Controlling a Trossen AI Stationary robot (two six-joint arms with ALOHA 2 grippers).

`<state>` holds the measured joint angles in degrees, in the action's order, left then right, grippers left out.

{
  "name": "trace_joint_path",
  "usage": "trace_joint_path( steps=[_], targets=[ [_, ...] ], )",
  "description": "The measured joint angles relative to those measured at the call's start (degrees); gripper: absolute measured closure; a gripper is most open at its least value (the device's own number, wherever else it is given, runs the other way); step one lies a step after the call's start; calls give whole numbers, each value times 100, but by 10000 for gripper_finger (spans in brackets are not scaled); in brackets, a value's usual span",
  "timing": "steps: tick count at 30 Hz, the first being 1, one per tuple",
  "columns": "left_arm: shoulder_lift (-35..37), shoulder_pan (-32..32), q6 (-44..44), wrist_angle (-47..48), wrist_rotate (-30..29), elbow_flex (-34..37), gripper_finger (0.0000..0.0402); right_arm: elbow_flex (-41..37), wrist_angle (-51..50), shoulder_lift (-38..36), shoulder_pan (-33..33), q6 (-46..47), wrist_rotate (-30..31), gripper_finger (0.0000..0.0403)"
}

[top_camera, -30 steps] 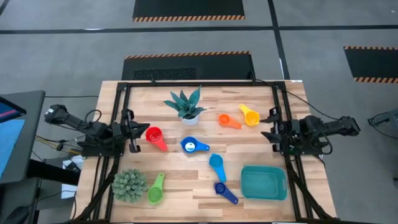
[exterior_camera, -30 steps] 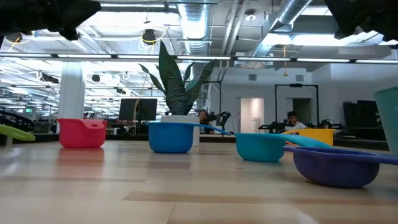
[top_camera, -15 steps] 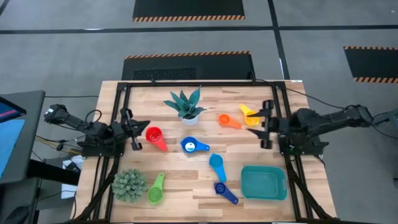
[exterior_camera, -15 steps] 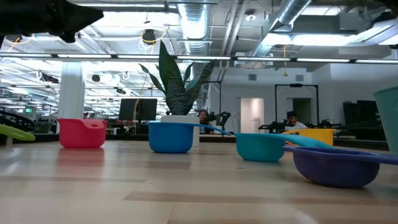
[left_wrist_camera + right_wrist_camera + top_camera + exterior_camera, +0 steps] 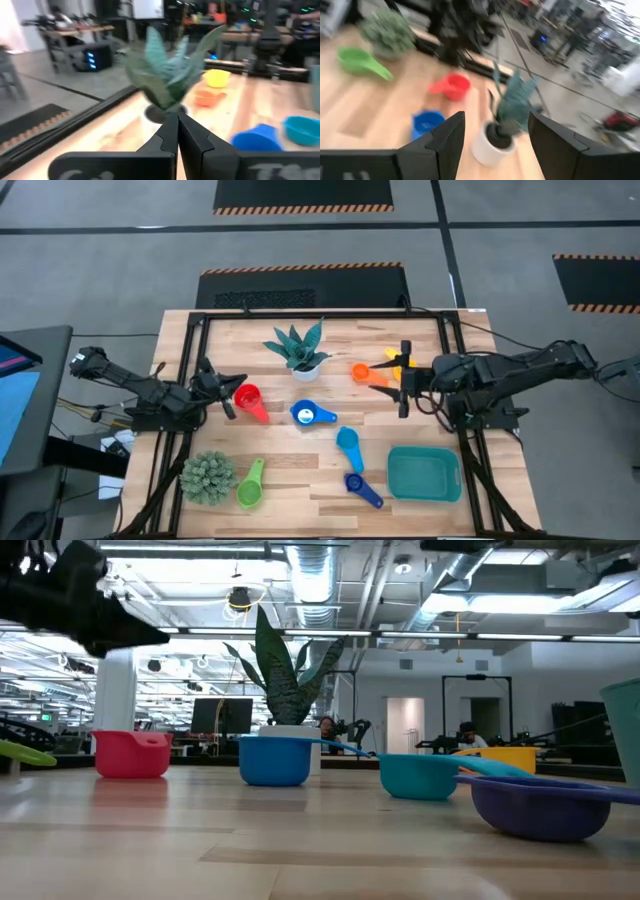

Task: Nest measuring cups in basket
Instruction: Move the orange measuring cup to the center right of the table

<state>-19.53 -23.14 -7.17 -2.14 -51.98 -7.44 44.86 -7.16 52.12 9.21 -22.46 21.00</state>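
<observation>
Since a second ago the right arm has swung in from the surface's right edge, and its right end effector point(image 5: 403, 380) now hangs over the boards beside the orange cup point(image 5: 366, 373) and the yellow cup point(image 5: 400, 362), fingers spread wide apart as its own wrist view shows. The left end effector point(image 5: 226, 392) has crept slightly inward too, its fingers pressed together, and sits just left of the red cup point(image 5: 248, 400).

Starting from the near edge of the surface point(image 5: 300, 480): the dark blue cup point(image 5: 362, 488) lies just left of the teal basket point(image 5: 424, 474), which sits at the near right corner with nothing in it. The green cup point(image 5: 250, 484) rests at the near left, next to a round spiky potted plant point(image 5: 207, 476). A little farther in is the light blue cup point(image 5: 349, 446), between the dark blue one and the blue cup point(image 5: 311, 415) with a white inside, which stands near the middle. All of these are well apart from the right end effector, and the basket is nearer to me than it is.

Farther back, the red cup is level with the left end effector. The orange and yellow cups lie side by side at the right rear. Beyond the blue cup stands a leafy plant in a white pot point(image 5: 299, 350).
</observation>
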Motion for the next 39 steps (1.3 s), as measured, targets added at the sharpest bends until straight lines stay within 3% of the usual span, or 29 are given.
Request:
trace_joint_path(
  steps=[5, 9, 13, 18, 24, 31, 39],
  targets=[
    [-655, -2, -408, 1605, 374, -988, 401, 107, -93, -8, -4, -74, 340, 163],
    [-917, -2, -305, 2089, 363, -1487, 401, 113, 362, 328, -76, 134, 231, 163],
    [-915, -4, 21, 2073, -292, -1646, 402, 276, 785, 1096, -190, -245, 25, 163],
    [-804, 0, -420, 2262, -1828, -1646, 401, 1207, 767, 2402, -328, -605, -18, 163],
    [-821, 0, -902, 2715, -2055, -1646, 401, 2582, 755, 4005, -417, -984, -60, 163],
    [-817, 0, -1250, 3069, -2814, -1646, 401, 4214, 774, 5688, -369, -1065, -478, 163],
    [-817, 0, -1267, 3269, -2818, -1646, 401, 5716, 746, 7368, -410, -1121, -449, 163]
  ],
)
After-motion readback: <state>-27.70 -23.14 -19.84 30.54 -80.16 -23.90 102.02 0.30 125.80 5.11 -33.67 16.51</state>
